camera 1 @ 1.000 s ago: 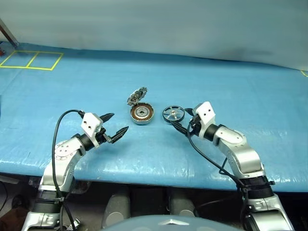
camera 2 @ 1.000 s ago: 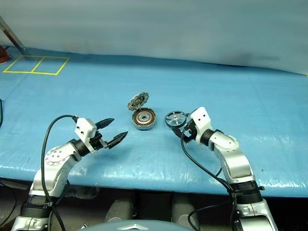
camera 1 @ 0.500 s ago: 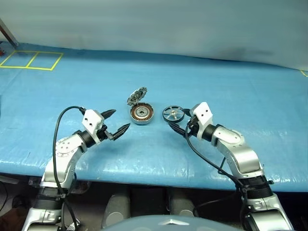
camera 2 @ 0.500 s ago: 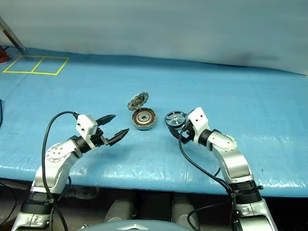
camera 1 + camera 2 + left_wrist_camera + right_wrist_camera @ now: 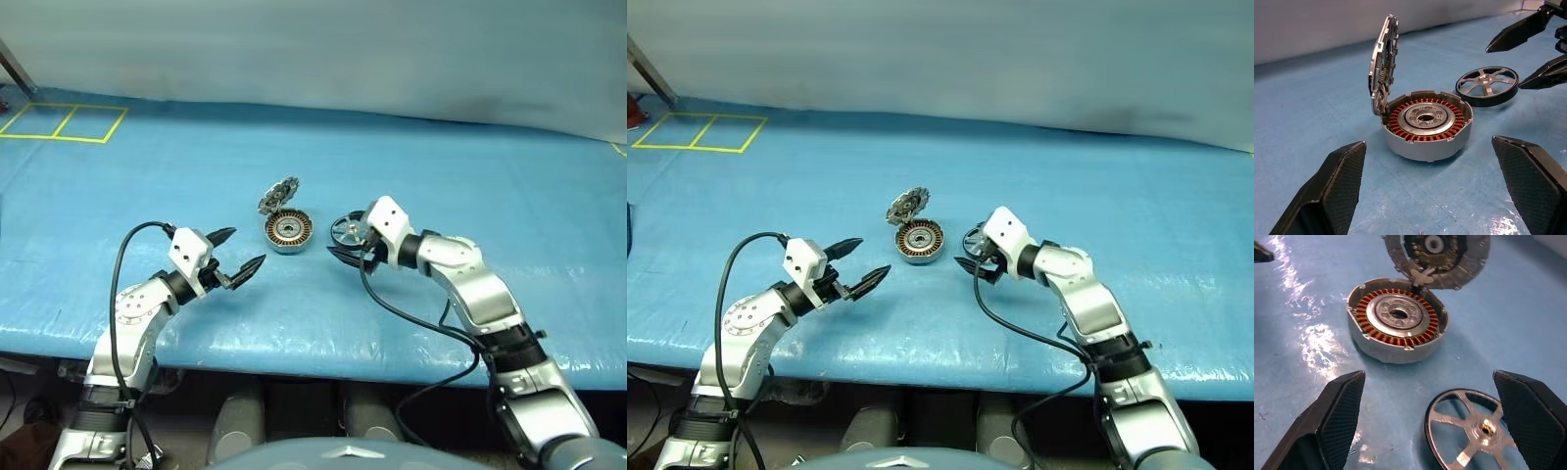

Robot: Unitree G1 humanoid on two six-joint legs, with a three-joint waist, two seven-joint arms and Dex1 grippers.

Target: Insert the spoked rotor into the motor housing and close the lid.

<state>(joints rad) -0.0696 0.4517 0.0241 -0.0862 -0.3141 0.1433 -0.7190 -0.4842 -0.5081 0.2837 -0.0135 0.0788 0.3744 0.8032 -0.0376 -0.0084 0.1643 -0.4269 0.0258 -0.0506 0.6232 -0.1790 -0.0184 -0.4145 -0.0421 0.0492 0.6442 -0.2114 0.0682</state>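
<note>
Two wide-open grippers flank an open motor on a blue plastic-covered table (image 5: 470, 166).
The round silver-grey motor housing (image 5: 1426, 125) with copper windings lies mid-table, its thin jagged-edged metal lid (image 5: 1382, 63) hinged upright; the small silver spoked rotor (image 5: 1469, 428) lies just beside it, under the right gripper (image 5: 351, 253), jaws wide, empty. The left gripper (image 5: 238, 257) hovers apart, jaws wide.

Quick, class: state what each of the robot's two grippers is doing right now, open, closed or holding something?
Left gripper: open, holding nothing.
Right gripper: open, holding nothing, poised either side of the small silver spoked rotor with its dark rim.
</note>
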